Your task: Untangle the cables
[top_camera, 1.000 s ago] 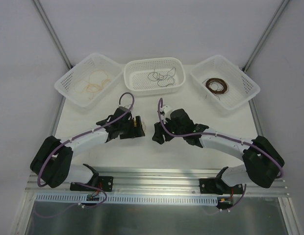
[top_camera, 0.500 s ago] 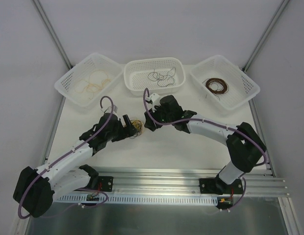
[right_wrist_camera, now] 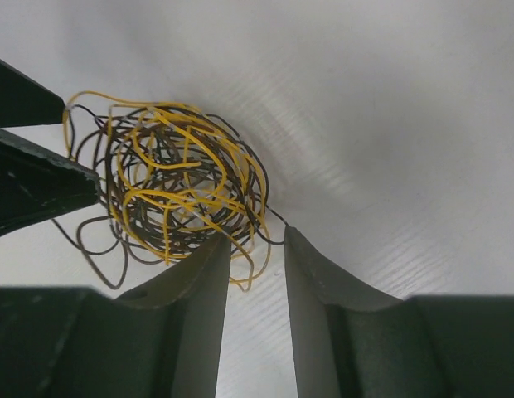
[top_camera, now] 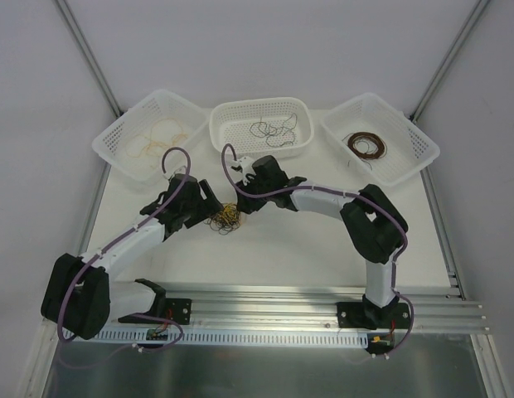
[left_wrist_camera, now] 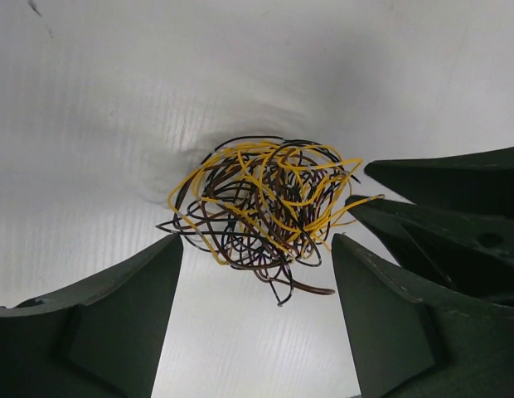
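Nearest, the left arm (top_camera: 133, 236) reaches in from 7 o'clock and the right arm (top_camera: 323, 199) from 3 o'clock, both meeting over the middle of the table (top_camera: 307, 249); there lies the tangle of cables (top_camera: 225, 218), a small ball of yellow, black and dark brown wire resting on the surface, held by neither arm. The left jaws stand released and wide at its 9 o'clock side, the ball just beyond their tips; the right jaws at its 1 o'clock side are narrowed but not clenched, a gap showing between them with one yellow loop (right_wrist_camera: 268, 249) lying in it. The step in hand looks like the first pull on a single strand; to do it well the right jaws should clench on that loop alone, low and at the ball's edge, so no dark wire is caught with it; the left jaws would do best to pin the bulk from the opposite side, since wire this thin and springy will likely drag the whole ball along otherwise; then a slow draw toward 3 o'clock, easing off if the ball tightens. Farther off stand three white baskets: the left basket (top_camera: 116, 160) at 10 o'clock with tan wire, the middle basket (top_camera: 261, 153) at 12 with black, the right basket (top_camera: 414, 168) at 2 with brown; so the yellow strand probably belongs at 10 o'clock.
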### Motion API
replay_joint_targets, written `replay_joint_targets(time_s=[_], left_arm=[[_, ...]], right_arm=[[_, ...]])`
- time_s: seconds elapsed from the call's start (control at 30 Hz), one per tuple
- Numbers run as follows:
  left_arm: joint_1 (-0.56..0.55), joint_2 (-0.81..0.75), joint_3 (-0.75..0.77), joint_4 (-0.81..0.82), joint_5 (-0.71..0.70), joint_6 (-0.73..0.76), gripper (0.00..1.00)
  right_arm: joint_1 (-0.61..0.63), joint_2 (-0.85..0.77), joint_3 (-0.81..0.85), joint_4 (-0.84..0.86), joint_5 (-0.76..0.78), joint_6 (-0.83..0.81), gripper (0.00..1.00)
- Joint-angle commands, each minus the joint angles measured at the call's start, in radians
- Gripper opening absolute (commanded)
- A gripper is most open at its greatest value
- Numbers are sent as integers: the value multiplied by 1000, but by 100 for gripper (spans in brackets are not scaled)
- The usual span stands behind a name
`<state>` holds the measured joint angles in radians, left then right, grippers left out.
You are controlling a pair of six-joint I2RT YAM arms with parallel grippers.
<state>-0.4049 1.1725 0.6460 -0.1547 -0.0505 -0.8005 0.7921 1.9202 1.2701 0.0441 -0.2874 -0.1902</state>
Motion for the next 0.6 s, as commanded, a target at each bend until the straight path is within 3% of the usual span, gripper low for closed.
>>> replay_joint_targets(time_s=[0.0, 0.07, 0.1, 0.2, 0.57], left_arm=[[3, 27, 26, 24, 40, 7, 73], [3, 33, 21, 24, 35, 7, 73], [3, 39, 18, 27, 32, 7, 73], [3, 56, 18, 27, 31, 4, 73], [-49, 53, 30, 52, 107, 20, 79]], right_arm=[[-2, 25, 34, 40, -36, 18, 34], [-1, 13, 6, 53, -36, 24, 25], [-1, -12, -4, 59, -35, 23, 12], [-2, -81, -54, 48, -22, 14, 3], [13, -256, -114, -84, 10, 18, 0]])
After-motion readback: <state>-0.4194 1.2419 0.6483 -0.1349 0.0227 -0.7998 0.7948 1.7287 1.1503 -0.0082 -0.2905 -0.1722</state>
